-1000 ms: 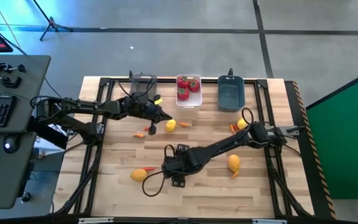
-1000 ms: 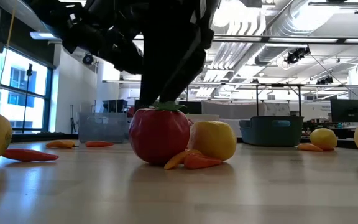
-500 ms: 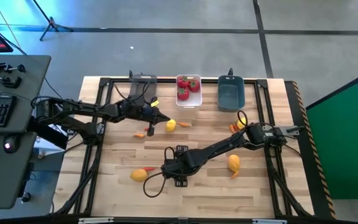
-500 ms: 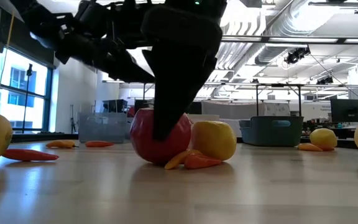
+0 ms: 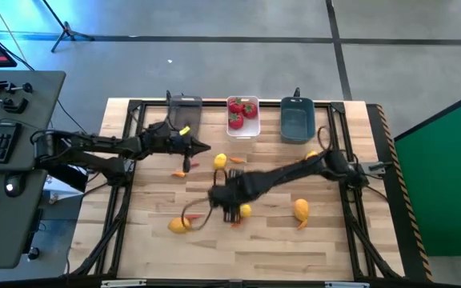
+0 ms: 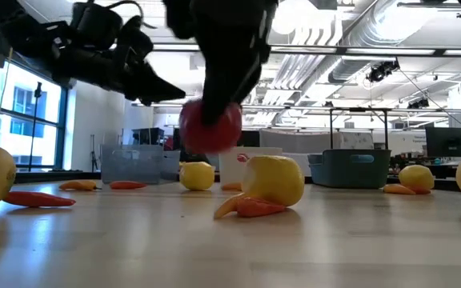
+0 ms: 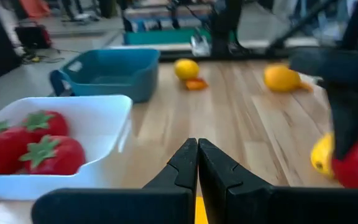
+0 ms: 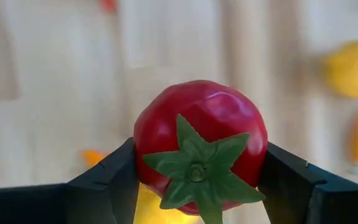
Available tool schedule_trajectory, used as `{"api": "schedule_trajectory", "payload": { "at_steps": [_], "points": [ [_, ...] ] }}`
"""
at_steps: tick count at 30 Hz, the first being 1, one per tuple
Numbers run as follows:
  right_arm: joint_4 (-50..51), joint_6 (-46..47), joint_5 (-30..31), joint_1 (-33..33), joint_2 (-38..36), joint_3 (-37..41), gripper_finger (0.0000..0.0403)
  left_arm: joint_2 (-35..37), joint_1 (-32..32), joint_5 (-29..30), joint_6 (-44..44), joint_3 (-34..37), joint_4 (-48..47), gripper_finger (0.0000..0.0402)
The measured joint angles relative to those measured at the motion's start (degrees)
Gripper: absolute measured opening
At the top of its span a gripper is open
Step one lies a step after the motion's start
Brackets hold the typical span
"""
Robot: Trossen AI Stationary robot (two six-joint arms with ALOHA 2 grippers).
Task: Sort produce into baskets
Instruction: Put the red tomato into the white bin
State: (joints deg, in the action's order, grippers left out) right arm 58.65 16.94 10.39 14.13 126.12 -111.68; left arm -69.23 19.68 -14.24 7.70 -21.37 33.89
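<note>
Two tools showed: the right tool (image 8: 197, 186) pinched a tomato (image 8: 199, 143) mid-frame above the desk (image 5: 326, 248), the left tool (image 7: 197, 165) pressed together.

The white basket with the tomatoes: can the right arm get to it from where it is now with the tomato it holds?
Probably yes. The right gripper holds the tomato clear above the table, and only a lemon and a small carrot lie low between it and the white basket. The left gripper sits near that path, beside the grey basket.

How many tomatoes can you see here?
4. Three tomatoes lie in the white basket at the table's far edge. The fourth tomato is clamped in the right gripper, above the table's middle. Others could be hidden beneath the arms.
</note>
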Motion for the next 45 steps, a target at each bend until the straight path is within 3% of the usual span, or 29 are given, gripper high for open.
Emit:
{"api": "schedule_trajectory", "payload": {
  "at_steps": [6,12,18,23,35,45],
  "points": [
    [5.69,-2.39,3.69,-7.62,-7.32,0.00,0.0240,3.86,3.23,-0.12,-2.75,2.56,1.10,0.0000],
    [9.43,-9.18,5.56,-21.27,-10.18,-0.02,0.0239,4.39,4.35,-0.42,-2.70,3.29,0.87,0.0000],
    [7.94,-20.54,2.47,-34.21,-8.39,-0.02,0.0239,4.38,5.72,-0.25,-2.12,3.29,-0.20,0.0000],
    [6.11,-26.25,-5.01,-41.02,-5.73,-0.02,0.0239,4.39,7.62,0.00,-2.55,3.29,-0.33,0.0000],
    [3.98,-32.01,-7.55,-43.04,1.22,0.02,0.0240,4.41,11.50,2.95,-1.07,3.29,-0.20,0.0000],
    [1.81,-32.41,-6.88,-43.01,2.14,0.00,0.0315,4.41,12.30,3.05,-1.07,3.29,-0.20,0.0000]
  ]
}}
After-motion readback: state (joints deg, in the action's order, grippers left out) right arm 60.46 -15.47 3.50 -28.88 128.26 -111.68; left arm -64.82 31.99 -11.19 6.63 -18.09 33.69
